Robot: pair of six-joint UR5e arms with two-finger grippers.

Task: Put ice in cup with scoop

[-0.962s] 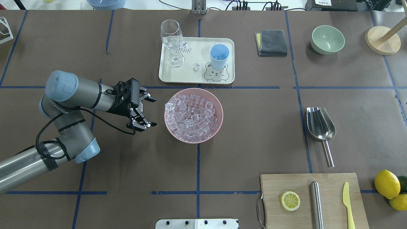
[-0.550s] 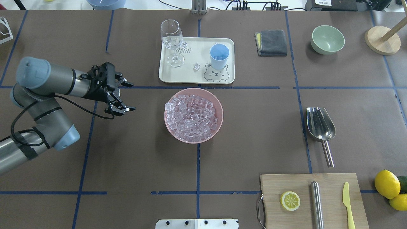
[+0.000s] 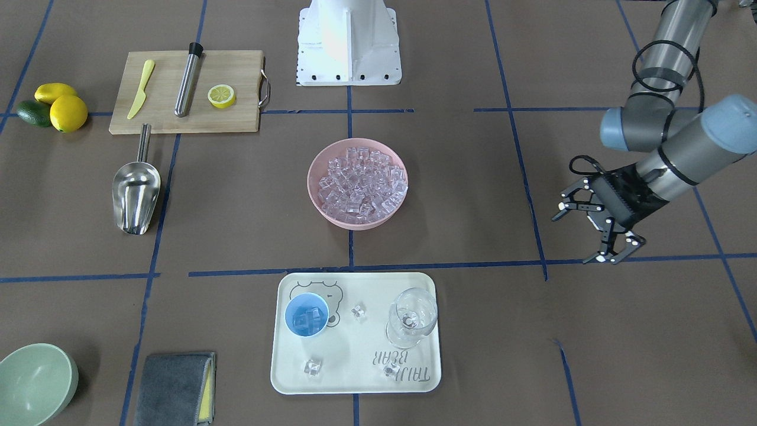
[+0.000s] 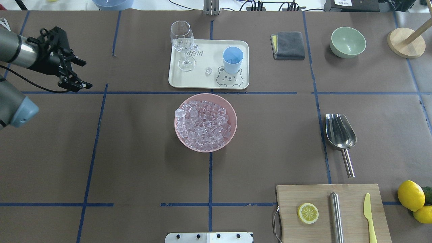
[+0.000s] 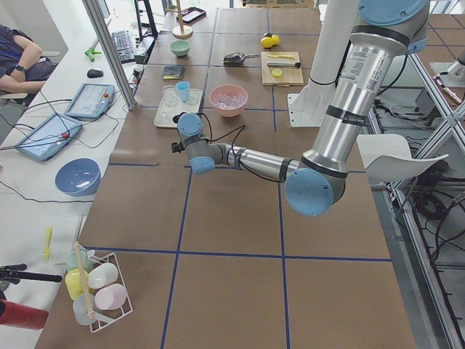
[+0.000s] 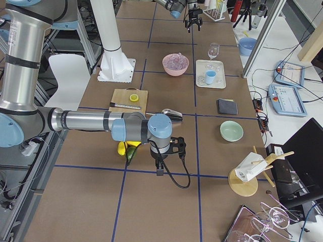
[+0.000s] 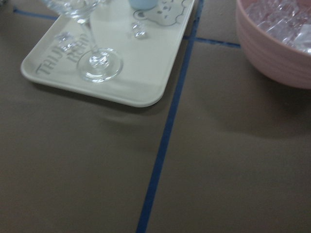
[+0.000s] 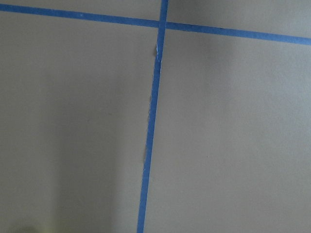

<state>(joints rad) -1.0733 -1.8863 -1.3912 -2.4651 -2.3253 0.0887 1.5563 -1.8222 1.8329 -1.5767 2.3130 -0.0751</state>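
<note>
The ice (image 4: 205, 122) fills a pink bowl (image 4: 179, 135) at the table's middle. The light blue cup (image 4: 233, 60) stands upright on a cream tray (image 4: 209, 82) beyond the bowl and holds a few cubes (image 3: 304, 321). The steel scoop (image 4: 340, 132) lies flat on the table to the bowl's right, with nothing gripping it. My left gripper (image 4: 87, 74) is open and empty, far to the left of the bowl and tray. My right gripper (image 6: 165, 150) shows only in the exterior right view, near the lemons; it is open.
A clear stemmed glass (image 4: 182, 42) and loose cubes (image 3: 311, 367) are on the tray. A cutting board (image 4: 332, 212) carries a lemon half, a steel cylinder and a yellow knife. Lemons (image 4: 410, 195), a green bowl (image 4: 348, 42) and a grey cloth (image 4: 288, 45) lie to the right.
My left arm has drawn back from beside the pink bowl to the table's far left, with its gripper still open. My right arm has moved too; nothing else has.
</note>
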